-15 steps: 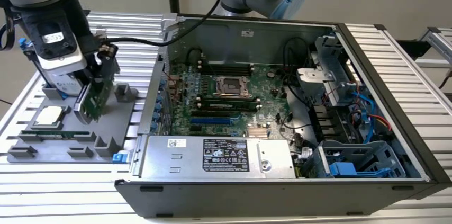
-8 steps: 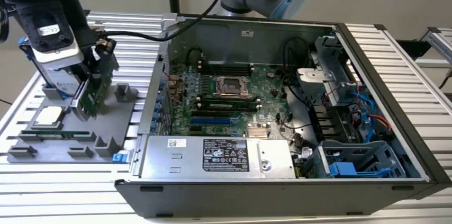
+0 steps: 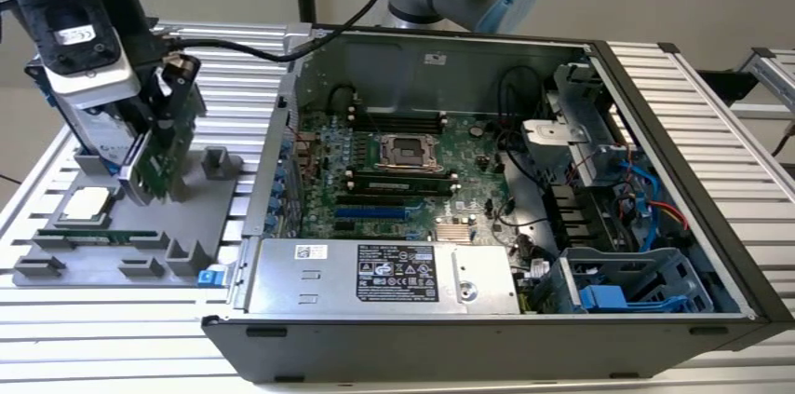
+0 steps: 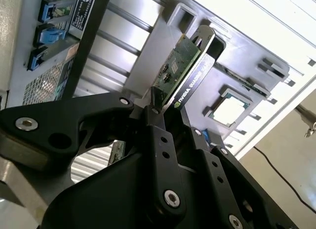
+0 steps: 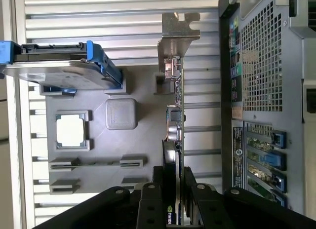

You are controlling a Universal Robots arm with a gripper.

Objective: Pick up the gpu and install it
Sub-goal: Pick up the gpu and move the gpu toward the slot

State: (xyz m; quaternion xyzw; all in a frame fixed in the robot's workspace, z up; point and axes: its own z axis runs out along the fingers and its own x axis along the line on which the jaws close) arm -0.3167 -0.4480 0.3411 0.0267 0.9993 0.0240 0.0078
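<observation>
The gpu (image 3: 154,167), we see, is pinched upright between the jaws (bracket end farthest from them) above the grey tray (image 3: 186,226).

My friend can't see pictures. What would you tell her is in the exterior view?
The robot arm's tool grips the green gpu upright at a gray tray, on the exterior view's left. To the right of the tray sits an open computer case with its motherboard showing.
</observation>
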